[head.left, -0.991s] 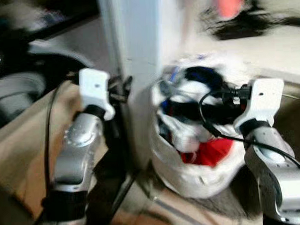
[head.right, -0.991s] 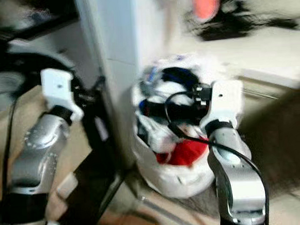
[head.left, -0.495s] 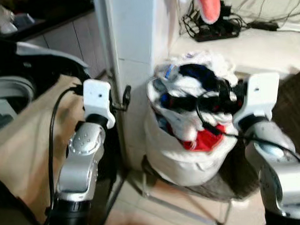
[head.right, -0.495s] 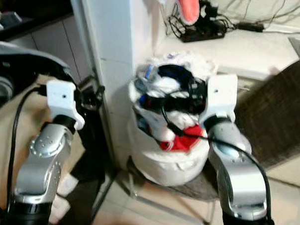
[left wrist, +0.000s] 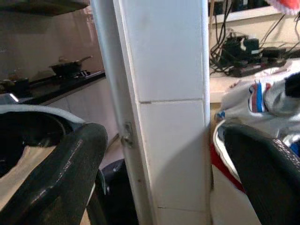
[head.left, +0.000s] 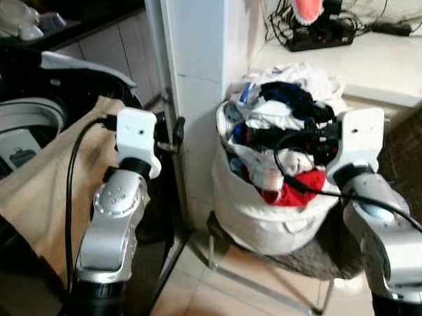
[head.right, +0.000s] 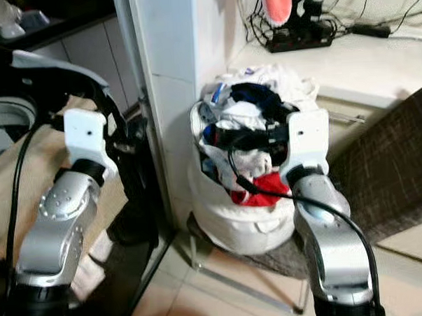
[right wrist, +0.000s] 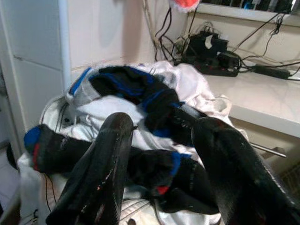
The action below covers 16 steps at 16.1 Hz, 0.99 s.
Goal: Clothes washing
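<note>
The laundry basket stands on a low rack on the floor, just right of the white tiled pillar, heaped with mixed clothes so the load is reachable from above; the right tool hangs over the heap, fingers spread wide, lined up on a dark garment, apparently ready for a first pick; nothing is held. The left tool sits left of the pillar, fingers wide and empty, kept clear of the basket; the washing machine lies far left, its opening partly under a beige cloth.
</note>
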### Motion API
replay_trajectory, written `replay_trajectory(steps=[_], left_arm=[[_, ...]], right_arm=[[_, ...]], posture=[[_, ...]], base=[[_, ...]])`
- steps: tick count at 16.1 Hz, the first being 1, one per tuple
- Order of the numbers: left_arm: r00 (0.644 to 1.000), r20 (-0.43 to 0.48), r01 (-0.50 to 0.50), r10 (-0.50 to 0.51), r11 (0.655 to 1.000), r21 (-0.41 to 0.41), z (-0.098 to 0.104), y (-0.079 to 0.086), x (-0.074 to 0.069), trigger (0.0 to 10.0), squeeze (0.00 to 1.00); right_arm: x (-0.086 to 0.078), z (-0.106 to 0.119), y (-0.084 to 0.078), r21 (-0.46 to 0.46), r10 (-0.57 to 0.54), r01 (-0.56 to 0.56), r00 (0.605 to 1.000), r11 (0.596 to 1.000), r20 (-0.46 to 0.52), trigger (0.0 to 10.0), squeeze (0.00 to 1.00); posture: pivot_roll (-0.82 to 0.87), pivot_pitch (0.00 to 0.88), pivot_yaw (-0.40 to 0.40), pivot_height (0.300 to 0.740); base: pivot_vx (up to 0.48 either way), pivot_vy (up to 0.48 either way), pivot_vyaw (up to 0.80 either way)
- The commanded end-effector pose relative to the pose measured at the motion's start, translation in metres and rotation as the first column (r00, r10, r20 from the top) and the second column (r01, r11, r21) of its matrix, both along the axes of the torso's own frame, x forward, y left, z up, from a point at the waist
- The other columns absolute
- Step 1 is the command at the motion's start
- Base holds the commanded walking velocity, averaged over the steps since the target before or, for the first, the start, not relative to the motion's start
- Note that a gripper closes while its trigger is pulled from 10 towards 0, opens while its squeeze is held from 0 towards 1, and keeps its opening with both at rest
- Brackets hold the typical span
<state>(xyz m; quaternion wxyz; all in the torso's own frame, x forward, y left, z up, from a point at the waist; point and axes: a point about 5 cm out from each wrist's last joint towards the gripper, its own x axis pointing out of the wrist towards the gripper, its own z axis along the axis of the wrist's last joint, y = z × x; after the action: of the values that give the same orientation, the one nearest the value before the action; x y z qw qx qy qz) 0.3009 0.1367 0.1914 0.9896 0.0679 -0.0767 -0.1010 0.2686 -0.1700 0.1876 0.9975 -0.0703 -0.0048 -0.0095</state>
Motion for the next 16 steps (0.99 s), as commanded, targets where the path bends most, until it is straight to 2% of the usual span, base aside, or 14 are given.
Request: replay_trajectory(steps=[1, 2, 4, 7, 9, 13, 16], left_arm=[[1.000, 0.024, 0.007, -0.007, 1.000, 0.002, 0.007, 0.001, 0.001, 10.0, 0.00], [1.000, 0.021, 0.011, -0.011, 1.000, 0.000, 0.006, 0.001, 0.001, 10.0, 0.00], [1.000, 0.019, 0.021, -0.021, 1.000, -0.005, 0.005, -0.001, 0.001, 10.0, 0.00], [0.999, 0.015, 0.031, -0.031, 0.999, -0.010, 0.005, -0.003, 0.000, 10.0, 0.00], [1.000, 0.004, 0.023, -0.023, 0.999, -0.032, 0.004, -0.003, 0.001, 10.0, 0.00], [1.000, -0.005, 0.012, -0.012, 0.999, -0.038, 0.002, 0.000, -0.001, 10.0, 0.00], [0.999, 0.001, 0.033, -0.033, 0.999, -0.031, 0.004, -0.001, -0.002, 10.0, 0.00]], right_arm=[[0.000, 0.004, 0.001, 0.000, 0.007, -0.007, 1.000, 1.000, 0.019, 10.0, 0.00], [0.000, 0.004, 0.001, -0.003, 0.006, -0.006, 1.000, 1.000, 0.024, 10.0, 0.00], [-0.001, 0.007, -0.001, 0.028, 0.007, -0.008, 0.999, 1.000, 0.044, 10.0, 0.00], [-0.001, 0.012, -0.003, 0.015, 0.020, -0.021, 0.998, 1.000, 0.066, 10.0, 0.00], [-0.001, 0.015, -0.004, 0.016, 0.035, -0.036, 0.997, 0.999, 0.075, 10.0, 0.00], [-0.004, 0.021, -0.004, 0.052, 0.130, -0.134, 0.989, 0.990, 0.069, 10.0, 0.00], [-0.004, 0.024, -0.008, 0.033, 0.137, -0.140, 0.988, 0.990, 0.076, 10.0, 0.00]], posture=[[-0.06, 0.000, 0.017, 0.740], [-0.07, 0.000, 0.022, 0.740], [-0.07, 0.000, 0.024, 0.740], [-0.07, 0.000, 0.021, 0.740], [-0.07, 0.000, 0.021, 0.740], [-0.06, 0.000, 0.014, 0.740], [-0.06, 0.000, 0.013, 0.740]], base=[[0.390, 0.000, 0.80], [0.390, 0.000, 0.80], [0.396, 0.000, 0.00], [0.356, 0.000, 0.00], [0.000, 0.000, 0.00], [0.000, 0.000, 0.00], [0.000, 0.000, 0.00]])
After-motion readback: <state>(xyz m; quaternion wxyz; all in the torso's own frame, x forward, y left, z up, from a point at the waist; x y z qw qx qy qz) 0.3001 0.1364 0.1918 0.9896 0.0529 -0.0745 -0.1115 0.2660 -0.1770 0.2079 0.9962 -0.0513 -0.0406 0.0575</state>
